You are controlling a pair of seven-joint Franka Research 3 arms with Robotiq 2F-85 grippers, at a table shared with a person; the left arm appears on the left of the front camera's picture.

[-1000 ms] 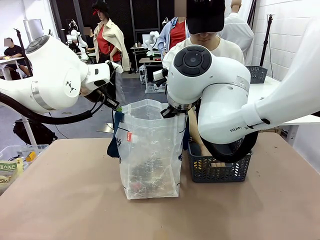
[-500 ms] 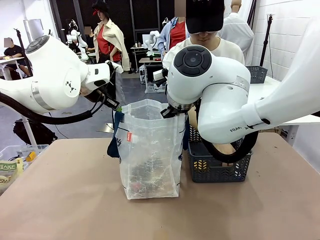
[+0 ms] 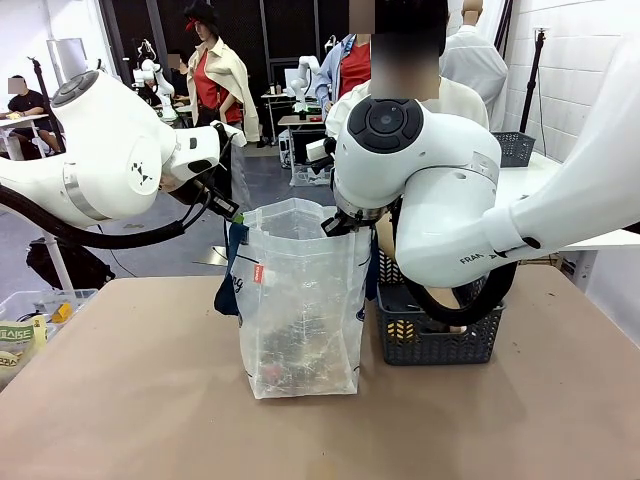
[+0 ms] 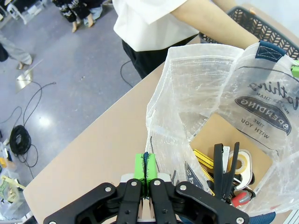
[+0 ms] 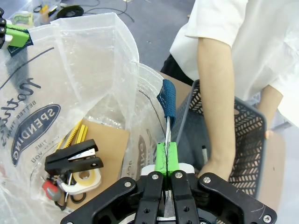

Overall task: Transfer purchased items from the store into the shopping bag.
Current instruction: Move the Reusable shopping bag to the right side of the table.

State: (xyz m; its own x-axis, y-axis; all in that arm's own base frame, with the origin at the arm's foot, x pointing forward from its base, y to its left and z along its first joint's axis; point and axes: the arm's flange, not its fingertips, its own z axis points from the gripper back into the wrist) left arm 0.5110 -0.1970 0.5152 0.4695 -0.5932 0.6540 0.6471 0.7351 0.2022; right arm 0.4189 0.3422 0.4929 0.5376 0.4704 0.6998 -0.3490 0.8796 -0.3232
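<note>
My pincers stay clenched on shopping bag (image 3: 300, 310) rim: left pincer (image 4: 145, 167) one side, right pincer (image 5: 166, 156) opposite. Bag upright on bench (image 3: 150, 400), mouth open. Only person's hand (image 5: 212, 169) shifted inside basket (image 3: 440, 340). Next item probably coming.

The shopping bag (image 3: 300, 300), a tall frosted translucent tote with navy strap handles, navy lettering and a small red tag (image 3: 258, 272), stands upright mid-worktop (image 3: 150, 400), its mouth spread open. On its floor lie a black stapler (image 5: 74, 158), a tape roll (image 5: 88, 179) and yellow items (image 5: 77, 133).
</note>
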